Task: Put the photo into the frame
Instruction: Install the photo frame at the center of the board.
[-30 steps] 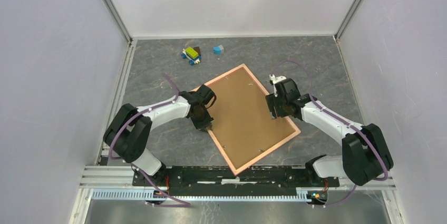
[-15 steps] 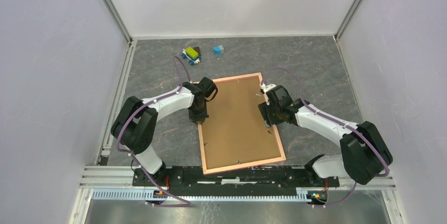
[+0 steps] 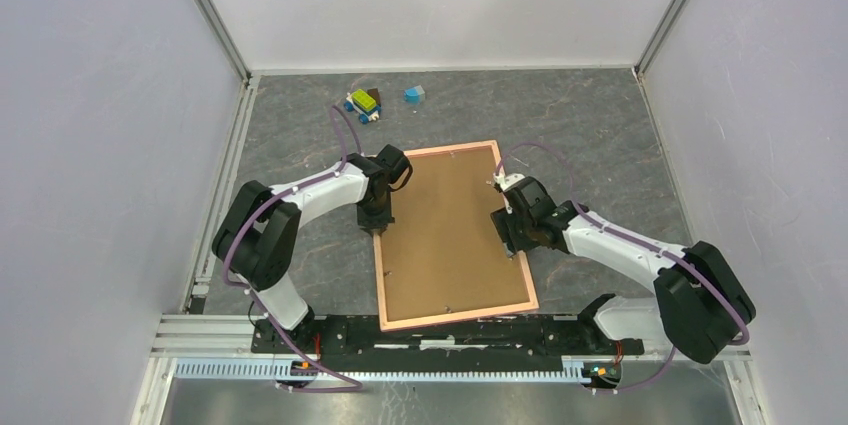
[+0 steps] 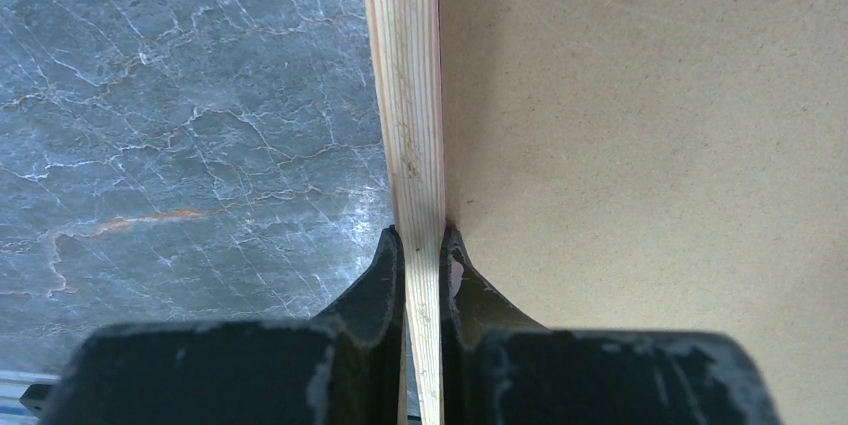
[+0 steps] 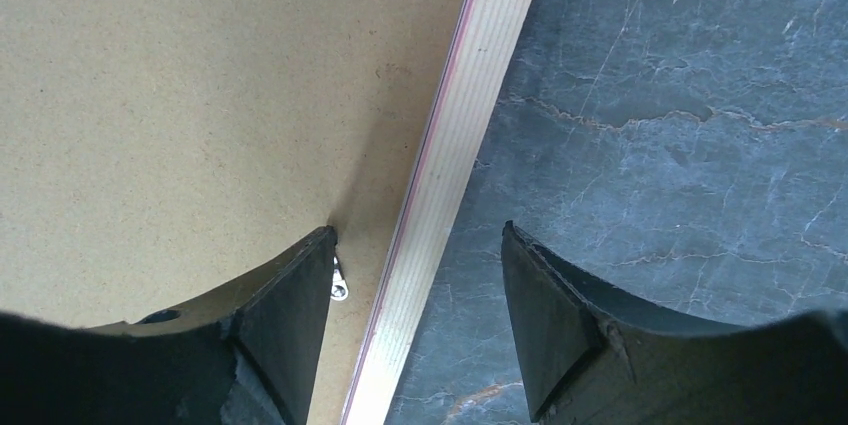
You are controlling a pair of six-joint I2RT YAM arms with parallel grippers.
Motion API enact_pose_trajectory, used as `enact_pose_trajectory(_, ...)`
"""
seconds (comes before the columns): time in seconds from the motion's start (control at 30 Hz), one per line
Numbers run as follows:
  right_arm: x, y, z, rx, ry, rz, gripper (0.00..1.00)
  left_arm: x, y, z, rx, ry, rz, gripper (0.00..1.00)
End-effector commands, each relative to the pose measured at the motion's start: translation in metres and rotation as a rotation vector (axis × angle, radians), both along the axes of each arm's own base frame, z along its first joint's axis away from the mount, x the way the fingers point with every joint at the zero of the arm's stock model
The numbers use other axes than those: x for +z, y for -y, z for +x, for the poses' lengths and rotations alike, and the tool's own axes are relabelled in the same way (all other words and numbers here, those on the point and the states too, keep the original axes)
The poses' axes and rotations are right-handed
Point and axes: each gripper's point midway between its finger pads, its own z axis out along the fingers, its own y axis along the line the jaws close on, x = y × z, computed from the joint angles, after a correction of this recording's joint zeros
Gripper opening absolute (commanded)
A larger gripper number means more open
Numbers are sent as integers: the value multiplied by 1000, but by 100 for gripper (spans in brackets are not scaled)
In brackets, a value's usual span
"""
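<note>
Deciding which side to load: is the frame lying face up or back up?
Back up: the frame shows its brown backing board upward, with a metal tab at the board's edge.

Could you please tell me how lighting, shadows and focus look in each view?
Top external: even, diffuse light, no glare, faint shadows under the arms. Left wrist: the frame shows crisp grain; the fingers are dark. Right wrist: a soft shadow falls on the board beside one finger; the table is sharp.
</note>
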Motion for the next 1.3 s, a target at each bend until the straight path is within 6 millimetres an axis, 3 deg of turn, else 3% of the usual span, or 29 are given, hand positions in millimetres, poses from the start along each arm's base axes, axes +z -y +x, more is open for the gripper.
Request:
enact_pose_trajectory(0.0,-3,3,-10,-8,-19,2,68,-5,-19,4,-73,-3,103,2)
enact_pose_trajectory(0.27,4,-4,-15,-6,-11,55,68,-7,-19,0,-71,-13,100,2)
enact_pose_trajectory(0.5,-7,3,-23,-16,-29,39,66,-10,-18,-2,-71,-19,93,2)
enact_pose_trajectory(0.77,-9,2,-17,-62,-30,11,61,-11,-14,-4,-67,-29,65,2)
enact_pose_trajectory(0.9,-11,6,-24,-103,-62,-23,39,-11,-15,-5,-59,-27,66,2)
enact_pose_trajectory(1.03,-9,2,-30,-140,-77,7,32,-11,-15,-5,-43,-24,68,2)
enact_pose_trajectory(1.17,-13,-2,-37,-159,-99,29,15,-11,-14,-3,-22,-15,64,2)
enact_pose_trajectory(1.27,-3,-5,-26,-165,-41,55,16,-10,-12,-1,-34,-11,61,2)
